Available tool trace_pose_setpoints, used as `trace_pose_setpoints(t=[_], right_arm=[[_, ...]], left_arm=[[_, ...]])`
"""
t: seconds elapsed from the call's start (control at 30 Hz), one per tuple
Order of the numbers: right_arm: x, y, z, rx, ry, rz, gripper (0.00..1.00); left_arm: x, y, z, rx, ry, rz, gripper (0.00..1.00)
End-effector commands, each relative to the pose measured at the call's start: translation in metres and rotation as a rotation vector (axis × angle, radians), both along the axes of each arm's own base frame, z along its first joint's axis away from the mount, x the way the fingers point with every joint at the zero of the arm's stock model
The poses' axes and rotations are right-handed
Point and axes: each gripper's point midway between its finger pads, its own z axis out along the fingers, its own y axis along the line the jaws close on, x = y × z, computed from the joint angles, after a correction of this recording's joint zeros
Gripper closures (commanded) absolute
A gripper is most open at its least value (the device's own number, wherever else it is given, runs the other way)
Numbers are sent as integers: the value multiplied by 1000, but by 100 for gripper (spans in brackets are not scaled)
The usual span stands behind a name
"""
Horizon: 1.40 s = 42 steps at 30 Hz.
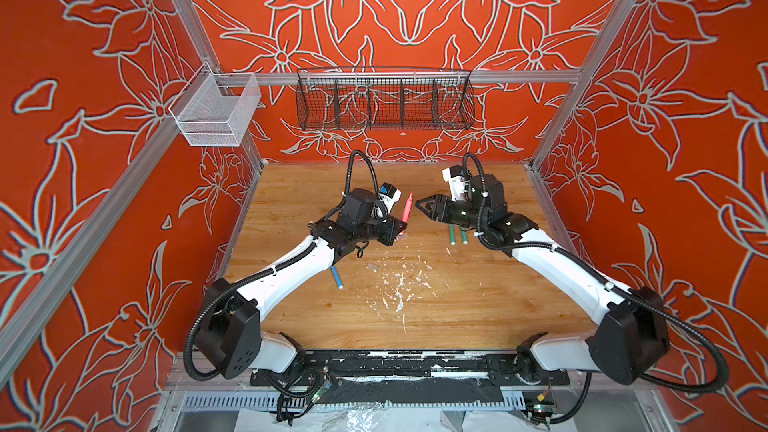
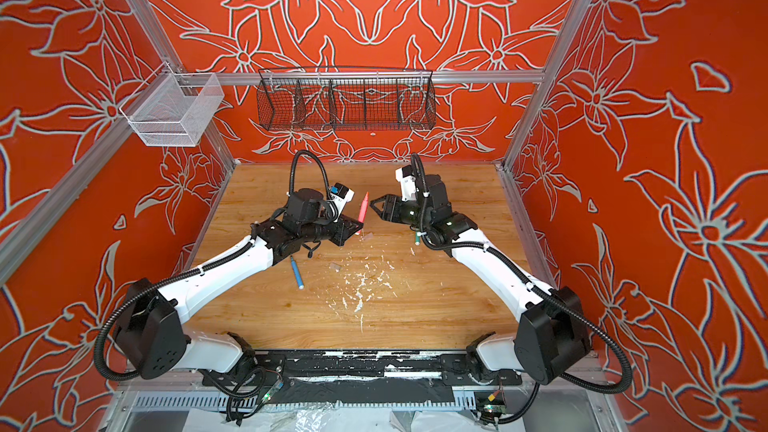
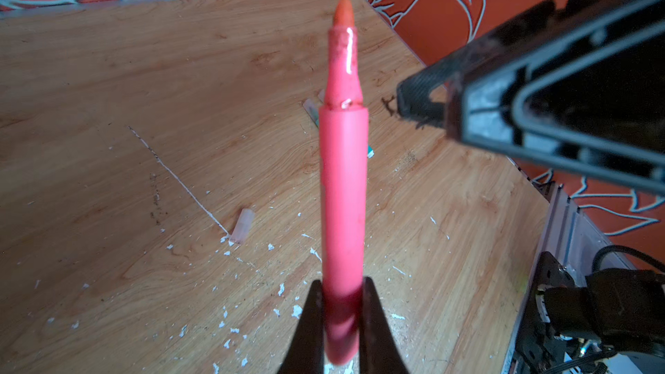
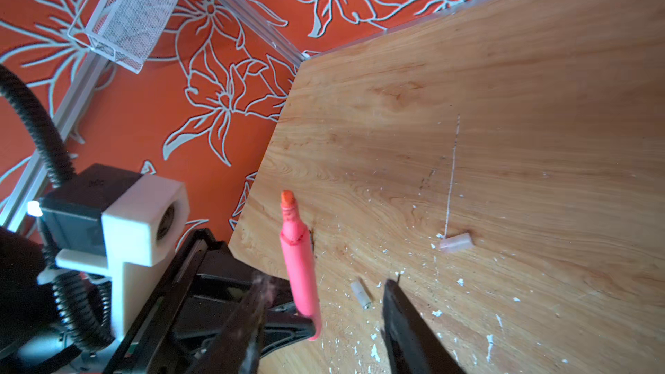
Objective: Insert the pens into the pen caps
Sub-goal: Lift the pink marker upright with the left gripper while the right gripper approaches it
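My left gripper (image 1: pixel 401 228) (image 3: pixel 343 318) is shut on the lower end of the red-pink pen (image 1: pixel 407 209) (image 3: pixel 343 192), which stands tilted with its bare tip up. My right gripper (image 1: pixel 419 203) (image 4: pixel 327 284) hovers open just right of that pen (image 4: pixel 300 271), holding nothing. Two green pens (image 1: pixel 451 236) lie partly under the right arm. A blue pen (image 1: pixel 336 277) (image 2: pixel 296 272) lies by the left forearm. Loose pen caps lie on the wood: one (image 1: pixel 372 266) (image 3: pixel 243 226) (image 4: pixel 456 242) mid-table, one (image 4: pixel 360 293) below the grippers.
White paint flecks (image 1: pixel 399 288) scatter over the wooden table (image 1: pixel 457 317). A black wire basket (image 1: pixel 384 101) hangs on the back rail and a white mesh basket (image 1: pixel 216 108) on the left rail. Red flowered walls close in three sides.
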Motion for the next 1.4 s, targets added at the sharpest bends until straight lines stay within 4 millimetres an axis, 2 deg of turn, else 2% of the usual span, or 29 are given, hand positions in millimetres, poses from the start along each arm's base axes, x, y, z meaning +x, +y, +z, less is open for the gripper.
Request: trace_pose_setpoints(t=[0.0,0.2,0.37,0.5,0.63,0.7,0.83,0.97,1.07,1.2,1.37], right_arm=[[-2,18,16,47,-22,51,47],[4,31,11,60,-2,59,50],[8,40,11,61,-1,71,59],[10,43,11,63,3,75,73],[8,41,11,63,7,64,98],[7,40,11,65,7,62,100],[2,38,14,96,0,59,100],[-2,39,13,125,13,61,100],[-3,38,13,141,14,58,100],[-5,42,12,156,23,72,100],[-8,45,13,164,29,90,100]], left_arm=[[-4,-5,16,-44,-34,-24,99],[-5,-7,18,-53,-35,-31,99],[-6,-7,19,-56,-37,-36,99],[-6,-6,19,-56,-38,-37,100],[-7,-8,20,-57,-40,-46,99],[-9,-9,20,-65,-36,-57,94],[-13,-13,22,-96,-32,-85,73],[-14,-12,26,-134,-35,-86,63],[-13,-10,29,-166,-25,-86,65],[-10,-7,31,-199,-13,-79,77],[-6,-2,36,-239,-6,-65,87]])
